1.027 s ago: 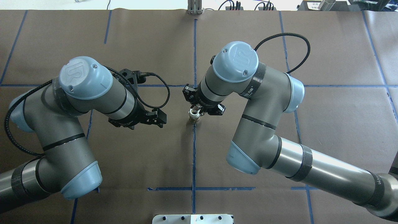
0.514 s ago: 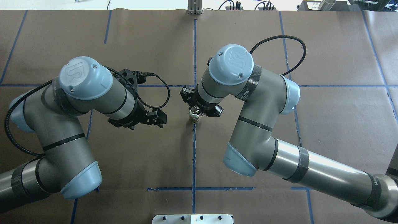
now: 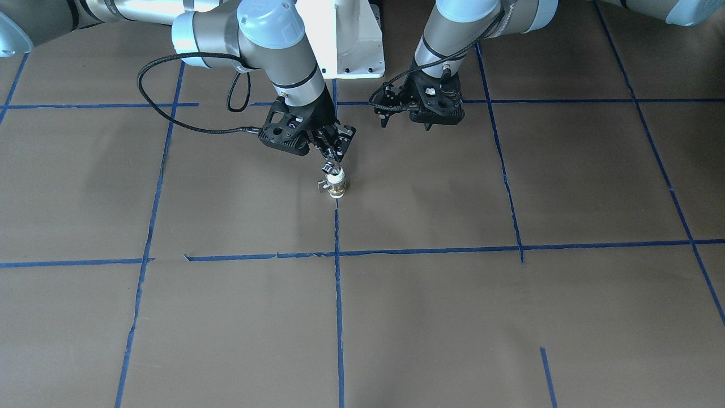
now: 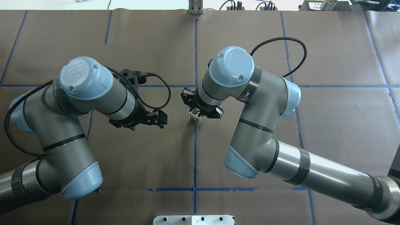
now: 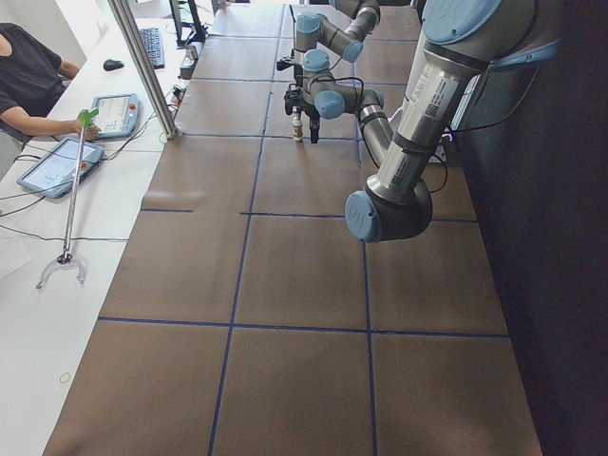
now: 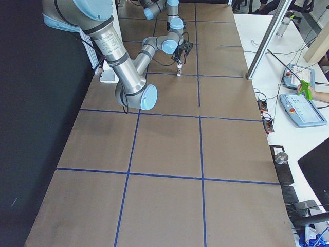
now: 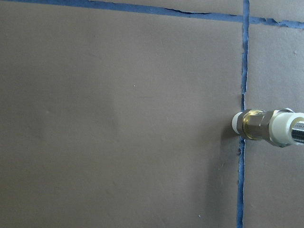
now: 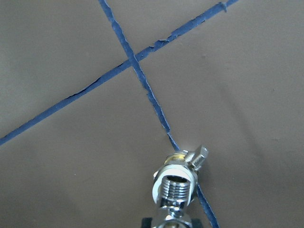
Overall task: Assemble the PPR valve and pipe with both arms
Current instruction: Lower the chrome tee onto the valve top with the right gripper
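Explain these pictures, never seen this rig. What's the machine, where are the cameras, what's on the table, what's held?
Two silver-grey jointed robot arms with light-blue caps, a left arm and a right arm, reach over a brown paper-covered table gridded with blue tape. One camera looks down from behind the robot, one faces it across the table, two watch from the table's ends, one rides each wrist. A short white-plastic-and-brass valve stands upright on the table. The right tool is shut on a small chrome threaded fitting, held at the valve's top end. The left tool is open, empty, off to the side.
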Tool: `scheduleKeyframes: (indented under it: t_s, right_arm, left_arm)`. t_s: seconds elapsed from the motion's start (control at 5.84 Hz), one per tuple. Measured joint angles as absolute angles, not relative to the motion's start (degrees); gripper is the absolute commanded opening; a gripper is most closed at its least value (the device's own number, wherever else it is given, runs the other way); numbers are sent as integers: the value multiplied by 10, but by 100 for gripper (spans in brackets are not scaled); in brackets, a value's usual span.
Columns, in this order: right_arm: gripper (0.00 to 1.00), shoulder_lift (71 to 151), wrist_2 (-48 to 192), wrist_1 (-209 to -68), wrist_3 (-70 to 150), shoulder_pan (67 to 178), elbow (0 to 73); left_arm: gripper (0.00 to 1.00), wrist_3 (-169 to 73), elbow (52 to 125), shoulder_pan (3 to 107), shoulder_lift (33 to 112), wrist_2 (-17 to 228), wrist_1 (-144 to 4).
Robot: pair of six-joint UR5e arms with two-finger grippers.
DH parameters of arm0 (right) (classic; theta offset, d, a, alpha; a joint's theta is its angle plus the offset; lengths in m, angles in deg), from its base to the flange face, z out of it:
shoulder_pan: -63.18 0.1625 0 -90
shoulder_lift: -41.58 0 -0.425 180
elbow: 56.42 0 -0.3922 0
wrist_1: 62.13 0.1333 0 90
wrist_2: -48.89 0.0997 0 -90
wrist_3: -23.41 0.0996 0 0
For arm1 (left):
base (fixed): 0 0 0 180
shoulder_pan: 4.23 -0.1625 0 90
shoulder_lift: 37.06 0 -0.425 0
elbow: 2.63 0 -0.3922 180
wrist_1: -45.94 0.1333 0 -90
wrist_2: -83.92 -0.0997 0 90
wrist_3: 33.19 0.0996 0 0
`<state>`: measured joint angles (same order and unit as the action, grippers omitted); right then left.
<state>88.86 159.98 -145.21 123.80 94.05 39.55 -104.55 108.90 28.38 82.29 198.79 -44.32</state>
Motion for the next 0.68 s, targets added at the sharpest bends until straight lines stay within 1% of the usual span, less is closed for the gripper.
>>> scheduleKeyframes:
  t_s: [0.51, 0.68]
  right_arm:
    - [2, 890, 1600, -1452, 1238, 940, 396]
    - [10, 890, 1600, -1452, 1238, 940, 395]
  left_arm:
    - [100, -1046, 1090, 284, 823, 1988, -443]
    - [100, -1047, 1091, 284, 823, 1988, -443]
